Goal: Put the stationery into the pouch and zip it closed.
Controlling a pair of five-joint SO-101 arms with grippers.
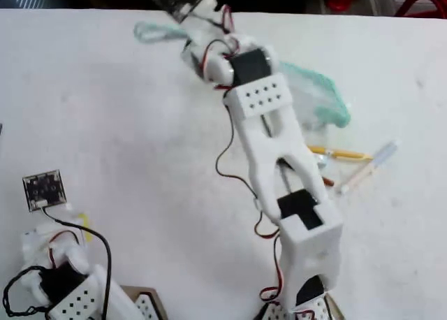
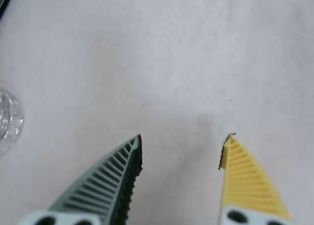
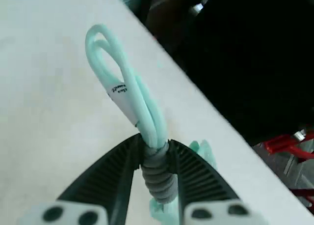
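The mint-green mesh pouch point(image 1: 318, 96) lies at the back of the table, partly under my right arm. Its pale green cord loop point(image 1: 150, 32) sticks out toward the far edge. My right gripper point(image 3: 154, 144) is shut on the grey ribbed collar point(image 3: 158, 173) at the base of that cord loop point(image 3: 117, 72). A yellow pencil point(image 1: 341, 153) and a white pen point(image 1: 370, 164) lie on the table right of the arm. My left gripper point(image 2: 181, 139) stands open over bare table at the front left, with nothing between its fingers.
The table's far edge point(image 3: 196, 95) runs just past the cord loop, with dark floor beyond. A clear round object point(image 2: 7, 119) sits beside my left gripper. The left arm point(image 1: 63, 278) stays at the front left corner.
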